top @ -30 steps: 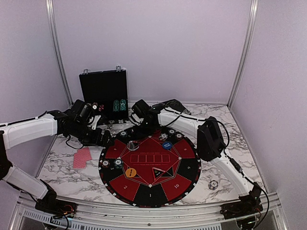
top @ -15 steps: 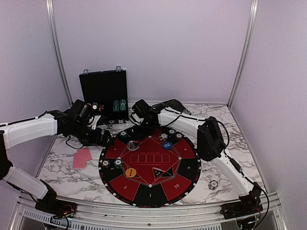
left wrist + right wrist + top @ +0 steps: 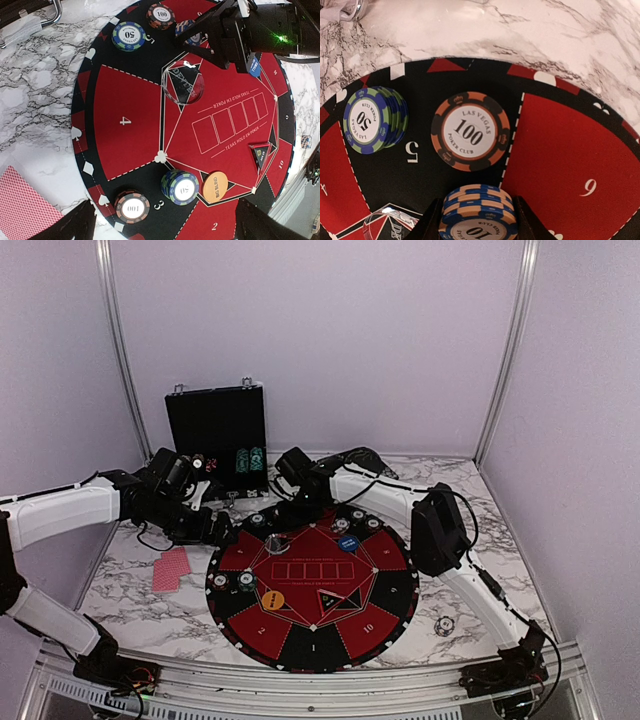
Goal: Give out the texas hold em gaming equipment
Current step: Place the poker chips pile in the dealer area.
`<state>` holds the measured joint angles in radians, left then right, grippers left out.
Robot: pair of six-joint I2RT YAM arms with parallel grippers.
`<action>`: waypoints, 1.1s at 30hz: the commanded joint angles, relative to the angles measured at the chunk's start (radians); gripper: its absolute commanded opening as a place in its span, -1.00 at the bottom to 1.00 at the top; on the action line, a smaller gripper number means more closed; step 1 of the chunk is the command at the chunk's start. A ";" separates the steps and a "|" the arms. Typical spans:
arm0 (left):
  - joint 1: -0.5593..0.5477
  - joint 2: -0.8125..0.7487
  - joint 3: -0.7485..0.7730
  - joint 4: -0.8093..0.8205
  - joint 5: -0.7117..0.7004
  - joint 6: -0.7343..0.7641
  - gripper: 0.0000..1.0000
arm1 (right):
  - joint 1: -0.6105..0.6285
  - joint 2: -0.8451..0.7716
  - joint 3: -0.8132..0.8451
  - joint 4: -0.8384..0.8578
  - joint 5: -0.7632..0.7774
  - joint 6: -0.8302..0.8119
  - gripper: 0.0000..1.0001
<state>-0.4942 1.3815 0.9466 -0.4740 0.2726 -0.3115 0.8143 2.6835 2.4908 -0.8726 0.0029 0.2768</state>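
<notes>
Right gripper clamps one blue chip stack; left gripper spread apart.
Near it: one 50 stack; one 100 chip.

Mat: round, red and black, lying on the marble table between the two arms.
Case: black, standing upright at the back left, with chip rows low inside it.
Cards: red-backed pile on the marble, just left of the mat.
Poker chips: small groups on the mat's left and far rims; one lone chip lies on the marble to the right.
Buttons: orange disc, blue disc and clear disc, all on the mat.
Left gripper: raised over the mat's far-left edge.
Right gripper: over the far rim, seemingly down among the chips; its fingertips are hidden.
</notes>
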 commanded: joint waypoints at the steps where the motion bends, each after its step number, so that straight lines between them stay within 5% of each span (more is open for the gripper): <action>1: 0.009 0.003 -0.006 0.013 0.014 -0.006 0.98 | 0.010 0.016 0.001 -0.148 0.029 0.024 -0.39; 33: 0.012 -0.019 -0.016 0.017 0.019 -0.009 0.98 | 0.010 0.037 0.010 -0.103 0.008 0.035 -0.12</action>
<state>-0.4896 1.3811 0.9447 -0.4736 0.2741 -0.3145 0.8265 2.6831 2.4924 -0.8791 0.0303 0.2882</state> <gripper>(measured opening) 0.989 0.436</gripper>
